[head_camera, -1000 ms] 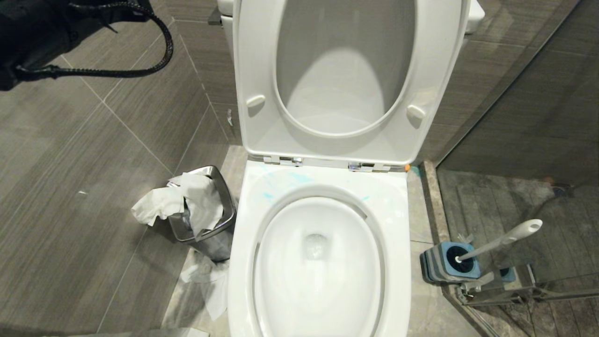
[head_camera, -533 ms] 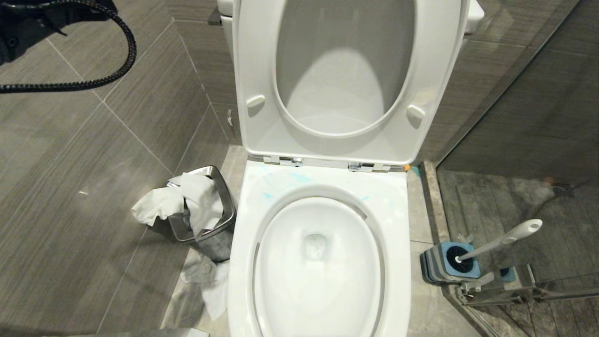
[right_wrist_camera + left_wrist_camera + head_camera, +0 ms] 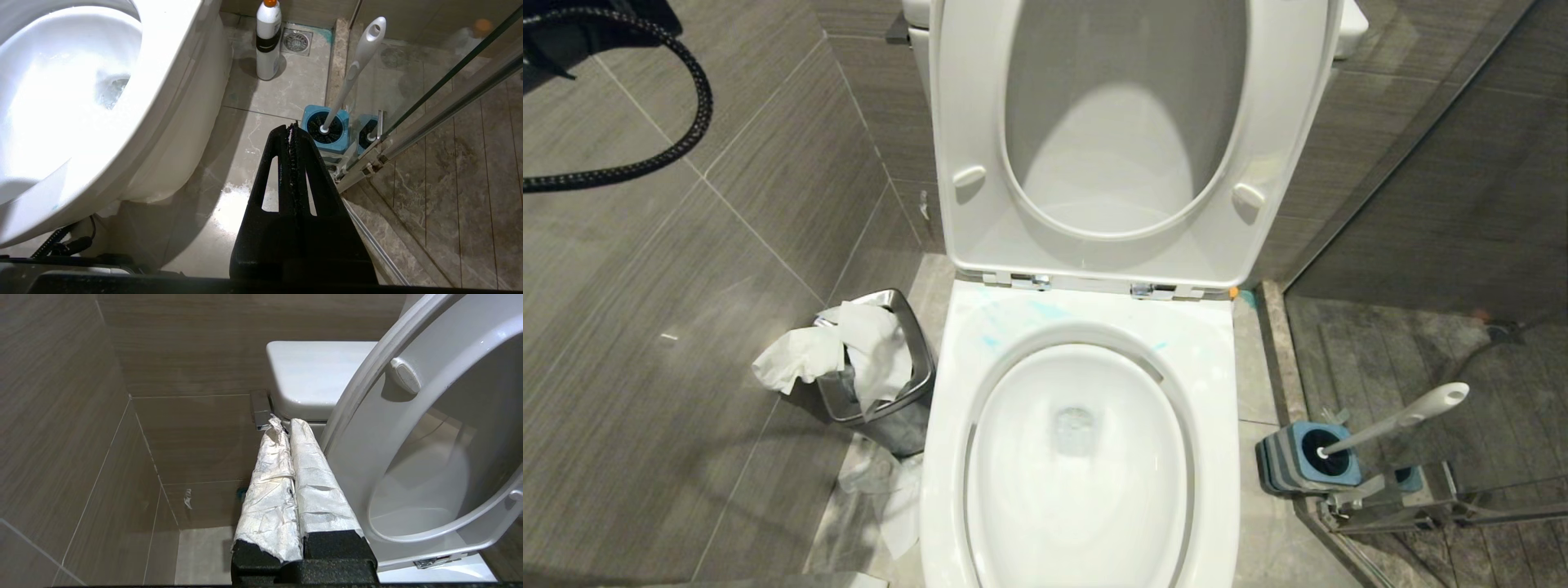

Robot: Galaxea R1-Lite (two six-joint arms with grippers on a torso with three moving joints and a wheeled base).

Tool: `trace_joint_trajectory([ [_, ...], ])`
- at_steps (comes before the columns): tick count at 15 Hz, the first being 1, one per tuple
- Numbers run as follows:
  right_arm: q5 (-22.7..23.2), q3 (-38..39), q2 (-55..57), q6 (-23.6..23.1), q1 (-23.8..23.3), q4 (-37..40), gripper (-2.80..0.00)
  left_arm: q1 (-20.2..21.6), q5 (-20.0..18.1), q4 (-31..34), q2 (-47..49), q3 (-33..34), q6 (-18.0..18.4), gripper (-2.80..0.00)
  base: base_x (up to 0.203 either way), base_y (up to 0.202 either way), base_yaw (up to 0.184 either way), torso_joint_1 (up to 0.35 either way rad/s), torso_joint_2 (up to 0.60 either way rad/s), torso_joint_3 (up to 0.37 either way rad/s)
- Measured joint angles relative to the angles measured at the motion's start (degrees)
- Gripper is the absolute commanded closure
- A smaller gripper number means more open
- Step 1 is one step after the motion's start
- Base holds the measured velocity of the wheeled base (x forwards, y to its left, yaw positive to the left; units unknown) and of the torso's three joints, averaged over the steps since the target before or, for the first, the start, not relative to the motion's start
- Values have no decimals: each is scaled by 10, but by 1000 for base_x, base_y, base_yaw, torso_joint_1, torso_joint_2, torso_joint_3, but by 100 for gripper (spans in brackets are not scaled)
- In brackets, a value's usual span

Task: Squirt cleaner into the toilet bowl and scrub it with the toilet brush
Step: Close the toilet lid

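Tiles, grey and wood-grained, cover floor and walls. Left gripper (image 3: pixel 286 424) hangs beside the raised seat (image 3: pixel 980 147), wrapped fingers pressed together. Bin (image 3: pixel 907 367) spills paper. Bowl (image 3: pixel 1078 457) runs lengthwise from the hinges toward the robot. Brush (image 3: pixel 1401 418) stands in its holder (image 3: pixel 1286 461) on the right, handle leaning right. Right gripper (image 3: pixel 292 134) hangs nearby, pressed together.

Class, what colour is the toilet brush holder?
Holder: blue top, grey sides; clearest in the right wrist view.

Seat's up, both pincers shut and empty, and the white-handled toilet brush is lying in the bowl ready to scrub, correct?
Not quite: the white-handled, black-bristled toilet brush stands in its square grey-and-blue holder on the floor beside the glossy white toilet bowl, as the head view shows. The rest holds.
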Motion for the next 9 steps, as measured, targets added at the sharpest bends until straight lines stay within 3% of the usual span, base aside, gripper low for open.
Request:
trace_joint_trajectory([
  [9,0,0,0,0,0,0,0,38,-18,8,-16,3,2,0,0,0,0,0,0,0],
])
